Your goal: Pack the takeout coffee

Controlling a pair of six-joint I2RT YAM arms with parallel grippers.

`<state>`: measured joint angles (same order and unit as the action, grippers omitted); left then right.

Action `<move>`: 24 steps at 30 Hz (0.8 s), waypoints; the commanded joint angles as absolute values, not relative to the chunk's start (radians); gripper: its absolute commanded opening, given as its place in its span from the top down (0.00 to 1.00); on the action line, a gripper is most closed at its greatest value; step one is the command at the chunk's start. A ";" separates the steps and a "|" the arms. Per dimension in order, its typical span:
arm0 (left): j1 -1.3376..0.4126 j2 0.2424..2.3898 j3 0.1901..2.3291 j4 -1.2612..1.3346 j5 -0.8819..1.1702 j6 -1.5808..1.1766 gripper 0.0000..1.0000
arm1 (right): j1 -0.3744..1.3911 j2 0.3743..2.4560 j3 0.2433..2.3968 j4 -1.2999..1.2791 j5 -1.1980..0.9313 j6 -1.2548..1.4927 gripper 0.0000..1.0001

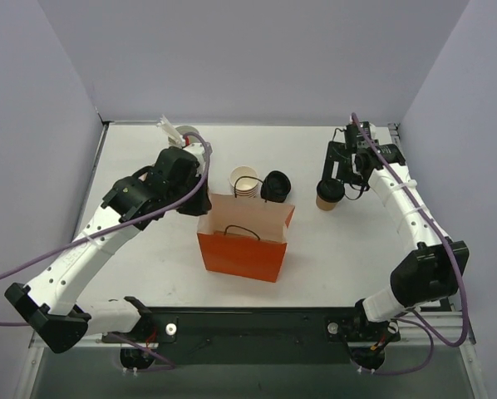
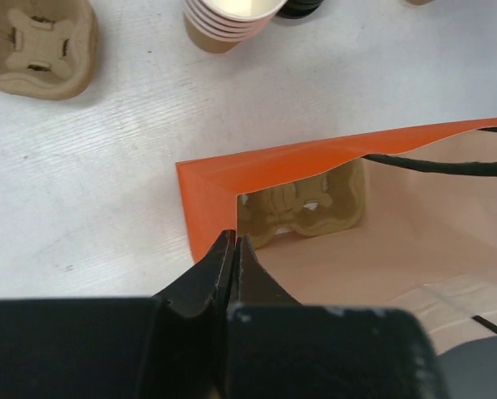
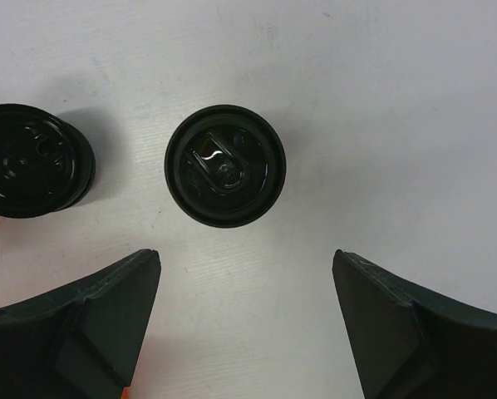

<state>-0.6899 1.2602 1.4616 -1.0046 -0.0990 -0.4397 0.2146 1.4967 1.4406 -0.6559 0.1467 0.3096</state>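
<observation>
Overhead, the small tan paper cup with a round black lid (image 1: 329, 194) stands on the white worktop (image 1: 340, 249), right of the orange paper bag (image 1: 244, 249) and beneath the right jaws. From the left wrist, the left jaws are pressed together at the bag's corner rim, and a moulded cardboard cup carrier (image 2: 302, 208) sits inside. From the right wrist, the right jaws are spread wide, with the cup just ahead between them.

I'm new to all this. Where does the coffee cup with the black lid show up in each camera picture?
Top external: the takeout coffee stands right of the orange bag.
Left wrist: not clearly in it; a tan sliver at the top edge is too small to tell.
Right wrist: seen from above, near the centre, just ahead of the open right gripper.
Shared landmark: the pile of loose black lids.
</observation>
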 commanded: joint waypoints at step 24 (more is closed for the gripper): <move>-0.687 1.020 1.224 -0.558 0.094 -0.495 1.00 | 0.141 1.790 1.525 -0.635 0.008 0.118 0.16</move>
<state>-0.6899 1.0710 1.2491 -0.6617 0.0853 -0.5076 0.1390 1.7779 1.4872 -0.6224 0.0101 0.1570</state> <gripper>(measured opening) 0.023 0.867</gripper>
